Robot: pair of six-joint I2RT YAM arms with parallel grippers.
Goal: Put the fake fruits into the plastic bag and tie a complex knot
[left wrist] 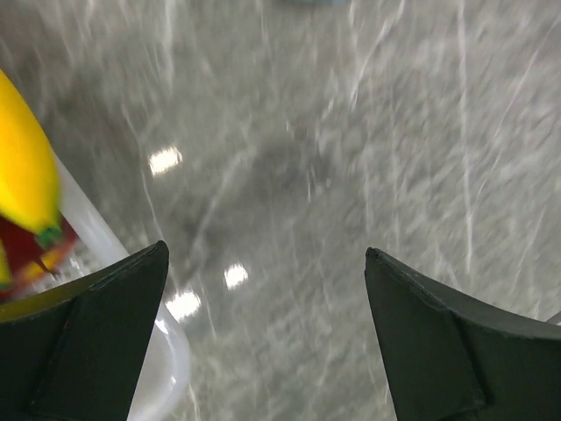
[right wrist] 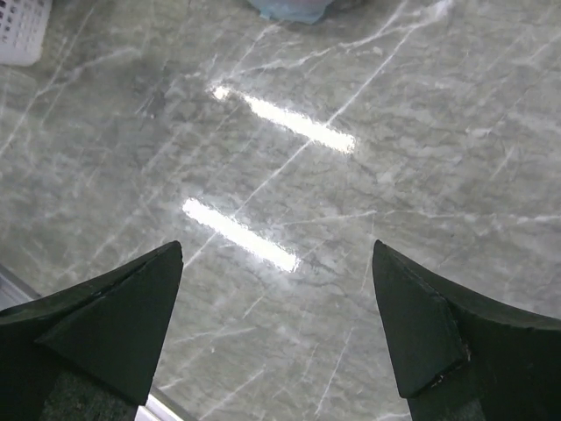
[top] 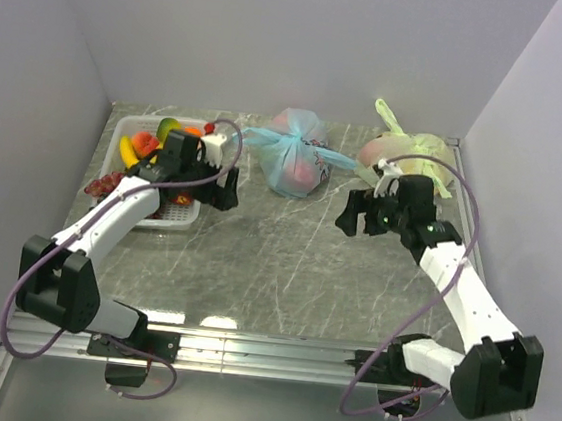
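One plastic bag [top: 294,164]; one yellow-green bag [top: 418,155]; one basket [top: 182,218] of fake fruits [top: 145,143]

Light-blue plastic bag [top: 291,166], knot [top: 291,141] tied, fake fruits [top: 307,176] inside

Soft, even white light fills the overhead view, which is sharp throughout. Two pale glare patches sit on the bench [top: 286,261] near its front edge, and faint shadows lie under the arms. The left wrist view is smeared with blur, its stone veins streaked. The right wrist view is crisp, with two long glare bars. The left claw [left wrist: 266,254] and right claw [right wrist: 277,247] read as dark wedges.
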